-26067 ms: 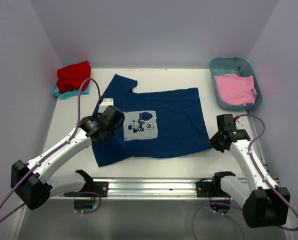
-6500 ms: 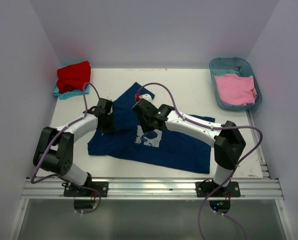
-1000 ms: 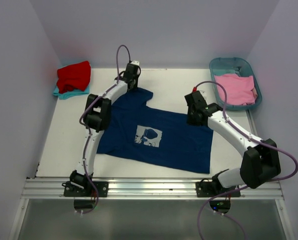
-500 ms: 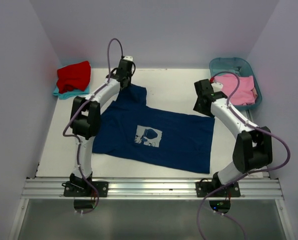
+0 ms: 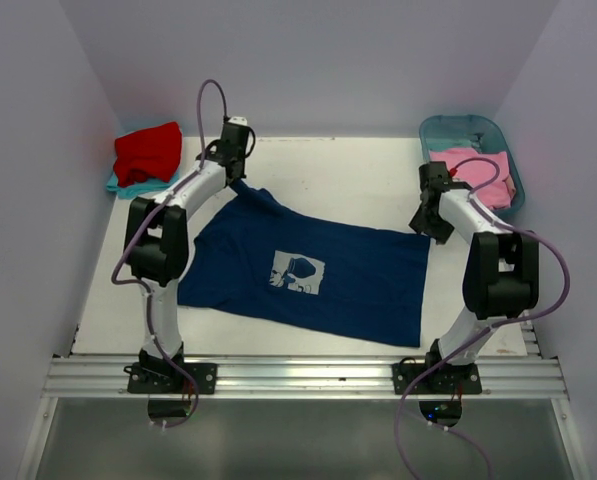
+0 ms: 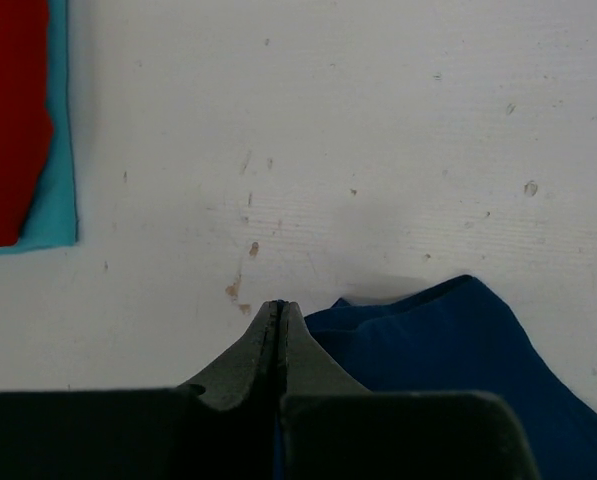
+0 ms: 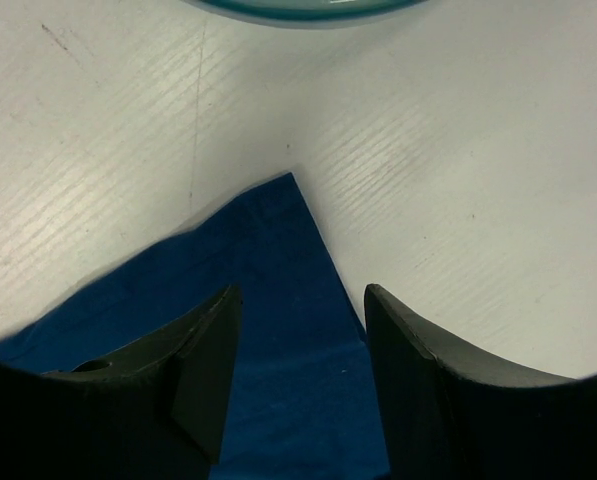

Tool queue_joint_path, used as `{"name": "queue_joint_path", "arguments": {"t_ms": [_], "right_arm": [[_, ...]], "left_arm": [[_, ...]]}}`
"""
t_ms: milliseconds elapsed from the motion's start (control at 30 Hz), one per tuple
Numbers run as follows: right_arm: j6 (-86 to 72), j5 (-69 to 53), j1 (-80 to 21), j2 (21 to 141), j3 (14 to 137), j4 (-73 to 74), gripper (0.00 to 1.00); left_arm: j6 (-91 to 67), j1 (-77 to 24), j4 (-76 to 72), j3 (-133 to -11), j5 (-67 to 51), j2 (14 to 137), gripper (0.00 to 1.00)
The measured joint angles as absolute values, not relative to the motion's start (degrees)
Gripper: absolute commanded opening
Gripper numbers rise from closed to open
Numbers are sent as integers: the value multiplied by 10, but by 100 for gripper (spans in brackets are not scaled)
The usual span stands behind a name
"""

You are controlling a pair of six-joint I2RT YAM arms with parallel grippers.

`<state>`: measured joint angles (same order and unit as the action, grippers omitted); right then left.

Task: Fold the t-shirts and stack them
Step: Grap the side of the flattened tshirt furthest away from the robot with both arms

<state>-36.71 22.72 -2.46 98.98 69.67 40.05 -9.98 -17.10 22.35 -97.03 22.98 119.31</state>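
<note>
Shirt (image 5: 363, 285) between stack (image 5: 146, 157) and tub (image 5: 458, 131)

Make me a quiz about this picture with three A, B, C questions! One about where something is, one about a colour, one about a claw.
1. Where is the pink t-shirt? A on the floor; B in the teal tub; C on a chair.
2. What colour t-shirt lies under the red t-shirt? A yellow; B white; C teal.
3. How is the right claw? A open; B shut on the tub; C shut on the pink t-shirt.
Answers: 1 B, it lies inside the tub. 2 C, the teal t-shirt sticks out from under it. 3 A, its fingers stand apart over the navy t-shirt corner.
</note>
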Motion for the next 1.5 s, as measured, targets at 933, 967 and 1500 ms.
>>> {"name": "queue_joint_path", "arguments": {"t_ms": [933, 967, 1500], "right_arm": [[-346, 108, -11, 1094, 748, 298, 50], [-344, 99, -11, 1094, 749, 290, 50], [-336, 85, -11, 1095, 765, 283, 41]], "left_arm": [[-103, -124, 225, -919, 237, 1118, 0], [-104, -124, 225, -919, 235, 1118, 0], [-109, -124, 234, -919, 227, 1118, 0]]}}
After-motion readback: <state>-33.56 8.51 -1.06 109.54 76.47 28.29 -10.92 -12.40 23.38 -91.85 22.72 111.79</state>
